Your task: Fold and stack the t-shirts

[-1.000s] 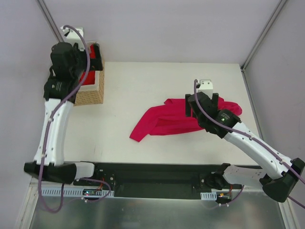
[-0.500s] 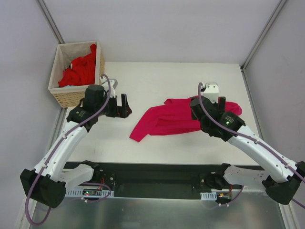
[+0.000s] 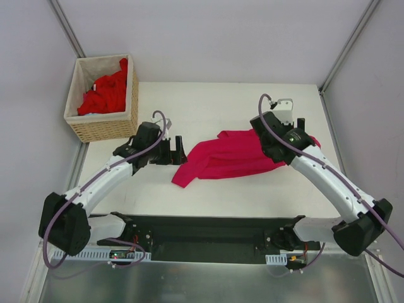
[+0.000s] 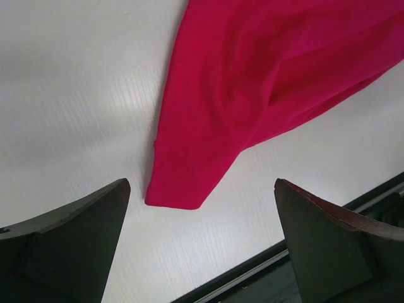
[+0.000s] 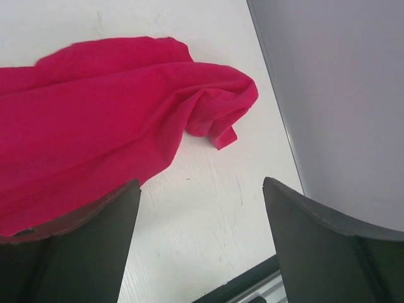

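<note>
— Left gripper (image 3: 172,151) spread wide and empty, low over the table (image 3: 208,101), just at the near-left tip of the magenta t-shirt (image 3: 227,156).
— And the right gripper (image 3: 293,126), jaws well apart, nothing held, above the bunched far-right end.
— Magenta t-shirt lies crumpled mid-table, running left to right.
— Brighter red t-shirts (image 3: 104,95) are heaped in the wicker basket (image 3: 104,131), far left corner.

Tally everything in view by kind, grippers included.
Magenta t-shirt: 1
Red cloth heap in basket: 1, shirts within uncountable
Wicker basket: 1
Grippers: 2, left gripper and right gripper, both open
Total: 5
</note>
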`<act>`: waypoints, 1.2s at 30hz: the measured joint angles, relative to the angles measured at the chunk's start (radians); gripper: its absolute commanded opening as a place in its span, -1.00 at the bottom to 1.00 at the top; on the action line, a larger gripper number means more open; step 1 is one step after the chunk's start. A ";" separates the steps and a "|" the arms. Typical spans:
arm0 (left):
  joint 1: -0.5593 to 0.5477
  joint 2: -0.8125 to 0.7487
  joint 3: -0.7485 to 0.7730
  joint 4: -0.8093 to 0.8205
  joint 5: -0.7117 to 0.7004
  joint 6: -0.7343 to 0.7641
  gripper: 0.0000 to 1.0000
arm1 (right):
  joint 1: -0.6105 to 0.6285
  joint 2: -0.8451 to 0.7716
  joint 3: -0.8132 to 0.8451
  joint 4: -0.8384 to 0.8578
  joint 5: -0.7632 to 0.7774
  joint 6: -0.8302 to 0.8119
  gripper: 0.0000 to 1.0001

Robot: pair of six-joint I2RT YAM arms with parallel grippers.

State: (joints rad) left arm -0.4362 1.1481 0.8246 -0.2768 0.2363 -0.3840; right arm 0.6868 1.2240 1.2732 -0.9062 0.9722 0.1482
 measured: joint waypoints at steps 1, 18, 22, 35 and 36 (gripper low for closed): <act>-0.005 0.036 0.000 0.003 -0.004 -0.010 0.99 | -0.023 0.021 0.006 -0.005 -0.018 0.001 0.63; -0.030 0.207 -0.011 -0.001 -0.118 -0.146 0.98 | -0.254 0.108 0.028 -0.028 -0.187 0.008 0.42; -0.049 0.209 -0.039 0.001 -0.128 -0.175 0.97 | -0.286 0.106 0.017 -0.021 -0.211 0.009 0.85; -0.082 0.171 -0.194 0.071 -0.111 -0.267 0.56 | -0.324 0.104 -0.019 -0.010 -0.274 0.004 0.89; -0.082 0.171 -0.200 0.077 -0.111 -0.270 0.50 | -0.324 0.102 -0.023 -0.008 -0.278 0.004 0.88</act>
State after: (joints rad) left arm -0.5182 1.3190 0.6250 -0.1997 0.1257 -0.6540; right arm 0.3630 1.3258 1.2499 -0.9138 0.6941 0.1524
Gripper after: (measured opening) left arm 0.826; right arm 0.946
